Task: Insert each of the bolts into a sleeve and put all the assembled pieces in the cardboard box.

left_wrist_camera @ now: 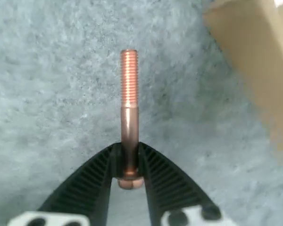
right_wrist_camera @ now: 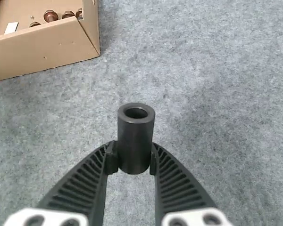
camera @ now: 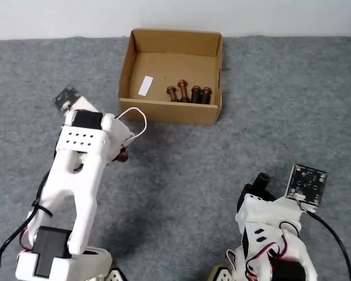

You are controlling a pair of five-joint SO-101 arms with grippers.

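Left wrist view: your left gripper [left_wrist_camera: 129, 157] clenches the stiff, likely slippery copper threaded bolt [left_wrist_camera: 129, 94] near its head; right gripper [right_wrist_camera: 132, 160] clamps the black cylindrical sleeve [right_wrist_camera: 136, 127].

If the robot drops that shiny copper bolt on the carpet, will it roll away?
Probably a little: the copper-coloured threaded bolt is round, though the fuzzy grey carpet should slow it. It looks like stiff metal, unlikely to bend.

Passage: grey carpet [camera: 222, 152] in front of the cardboard box [camera: 169, 111].
Obstacle: the box's upright walls.
Box floor: assembled pieces [camera: 190, 93] crowd the right side.
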